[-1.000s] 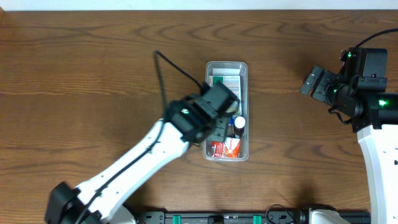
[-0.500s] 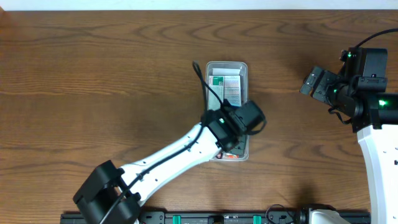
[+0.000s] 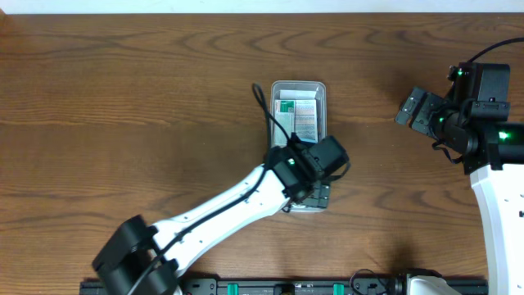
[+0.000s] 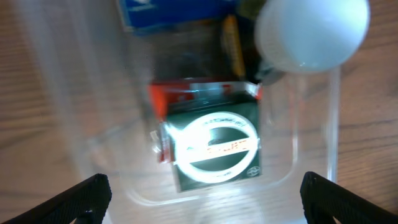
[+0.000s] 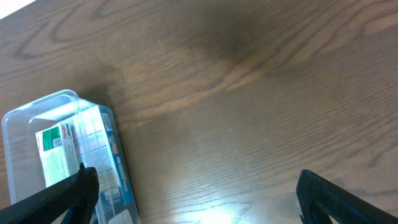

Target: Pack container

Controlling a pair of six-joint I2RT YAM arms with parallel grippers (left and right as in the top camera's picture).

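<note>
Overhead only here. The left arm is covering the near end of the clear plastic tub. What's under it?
Observer: In the left wrist view, a dark green box with red edging lies flat at that end of the clear rectangular plastic tub. A white round cap sits just past it.
Operator: Left claw holding anything?
Observer: No. The left claw is open, with its fingers wide apart and gripping nothing.
Operator: Right claw?
Observer: In the right wrist view, the right claw is open and empty over bare wooden table. The tub's far end is off to one side.
</note>
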